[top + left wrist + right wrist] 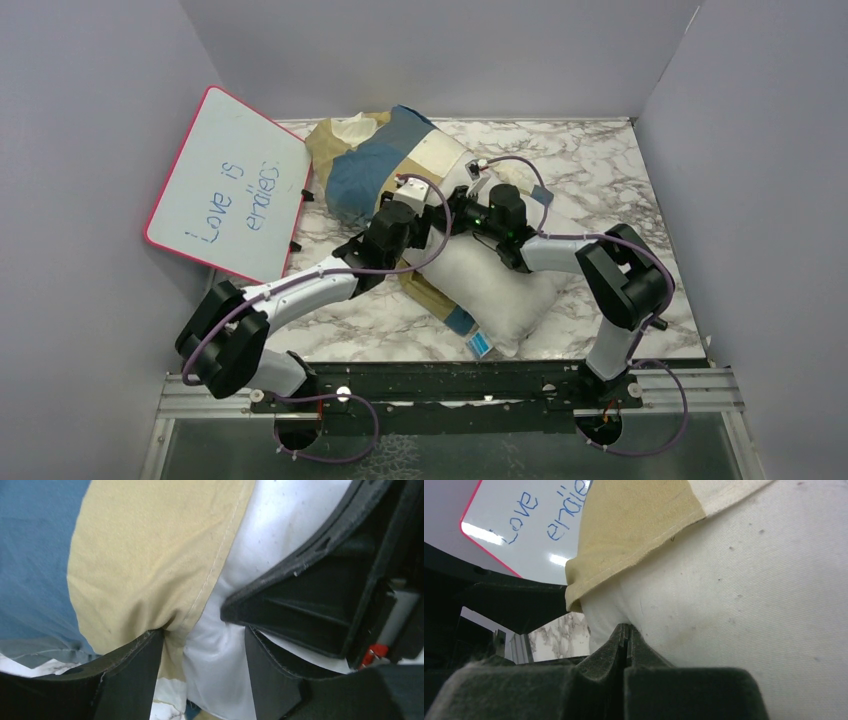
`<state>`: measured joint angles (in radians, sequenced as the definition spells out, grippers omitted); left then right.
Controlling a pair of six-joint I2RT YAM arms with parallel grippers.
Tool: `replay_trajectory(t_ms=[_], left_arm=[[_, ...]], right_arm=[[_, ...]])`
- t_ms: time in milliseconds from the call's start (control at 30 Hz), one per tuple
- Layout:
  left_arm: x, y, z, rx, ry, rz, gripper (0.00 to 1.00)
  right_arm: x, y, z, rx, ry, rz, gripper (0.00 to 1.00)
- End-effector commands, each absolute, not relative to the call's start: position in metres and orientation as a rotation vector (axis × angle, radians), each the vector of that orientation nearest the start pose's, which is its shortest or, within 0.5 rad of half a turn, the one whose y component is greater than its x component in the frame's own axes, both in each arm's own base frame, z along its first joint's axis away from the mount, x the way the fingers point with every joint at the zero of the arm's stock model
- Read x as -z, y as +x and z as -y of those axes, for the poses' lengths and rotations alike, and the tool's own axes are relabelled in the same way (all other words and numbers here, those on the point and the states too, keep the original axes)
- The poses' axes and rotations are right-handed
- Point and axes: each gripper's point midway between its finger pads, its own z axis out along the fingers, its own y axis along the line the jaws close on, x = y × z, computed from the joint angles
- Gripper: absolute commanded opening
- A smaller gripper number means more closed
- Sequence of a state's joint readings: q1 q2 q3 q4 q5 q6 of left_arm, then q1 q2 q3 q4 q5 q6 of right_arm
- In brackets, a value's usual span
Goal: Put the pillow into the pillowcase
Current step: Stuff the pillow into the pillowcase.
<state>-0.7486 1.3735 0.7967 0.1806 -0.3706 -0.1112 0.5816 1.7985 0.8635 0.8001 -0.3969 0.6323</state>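
1. Found the left arm reaching from its base forward and to the right, low over the marble table [600,170], with the wrist tipped down onto the bedding.
2. Found the left gripper [202,635] roughly half parted and clamping nothing. Noted one finger [135,675] pressed into the tan hem of the pillowcase [125,555], puckering it. Noted the other finger in front of the white pillow [270,530], with hem and pillow both lying in the gap.
3. Found the right arm with its elbow raised and its forearm running leftward to meet the left tool.
4. Found the right gripper [626,628] closed tight, its tips nipping a small fold of the pillow's cover directly below the hem.
5. Noted both tools crowded at one spot, the right one just beside the left tool's right finger.
6. Noted a pink-rimmed whiteboard [524,525] with blue handwriting beyond and up-left of the right tool, propped on the left wall, well apart from both.
7. Found the pillow's far part covered by the pillowcase, ahead of the fingers.
8. Found the near part bare behind the tools, toward the bases, with its blue tag [480,345] at the near corner. Noted a strip of pillowcase lying beneath its left edge.
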Motion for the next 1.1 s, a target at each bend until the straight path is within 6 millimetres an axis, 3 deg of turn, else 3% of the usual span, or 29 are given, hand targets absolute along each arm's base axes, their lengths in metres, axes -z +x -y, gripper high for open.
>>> replay_trajectory(t_ms=[0,133,233,367,500,600,667,833,1067], left_arm=[[-0.182,0.370,0.224,0.030,0.315,-1.812,0.62],[-0.186,0.382,0.217,-0.083,0.323,-1.785,0.61],[-0.194,0.381,0.223,-0.051,0.332,-1.791,0.58],[-0.205,0.365,0.242,0.133,0.349,-1.834,0.47],[-0.202,0.345,0.242,0.250,0.313,-1.873,0.24],[-0.195,0.330,0.237,0.297,0.285,-1.901,0.21],[-0.194,0.327,0.231,0.283,0.277,-1.895,0.28],[-0.205,0.338,0.228,0.203,0.351,-1.809,0.61],[-0.201,0.374,0.227,-0.023,0.410,-1.780,0.67]], right_arm=[[-0.094,0.356,-0.336,-1.154,-0.232,-1.986,0.00],[-0.094,0.356,-0.336,-1.153,-0.231,-1.987,0.00],[-0.092,0.356,-0.336,-1.153,-0.232,-1.993,0.00],[-0.089,0.358,-0.336,-1.148,-0.230,-1.997,0.00],[-0.088,0.358,-0.337,-1.151,-0.230,-1.998,0.00],[-0.088,0.358,-0.337,-1.151,-0.230,-1.996,0.00],[-0.088,0.358,-0.337,-1.151,-0.230,-1.995,0.00],[-0.090,0.358,-0.337,-1.158,-0.228,-1.991,0.00],[-0.090,0.355,-0.338,-1.170,-0.224,-1.995,0.00]])
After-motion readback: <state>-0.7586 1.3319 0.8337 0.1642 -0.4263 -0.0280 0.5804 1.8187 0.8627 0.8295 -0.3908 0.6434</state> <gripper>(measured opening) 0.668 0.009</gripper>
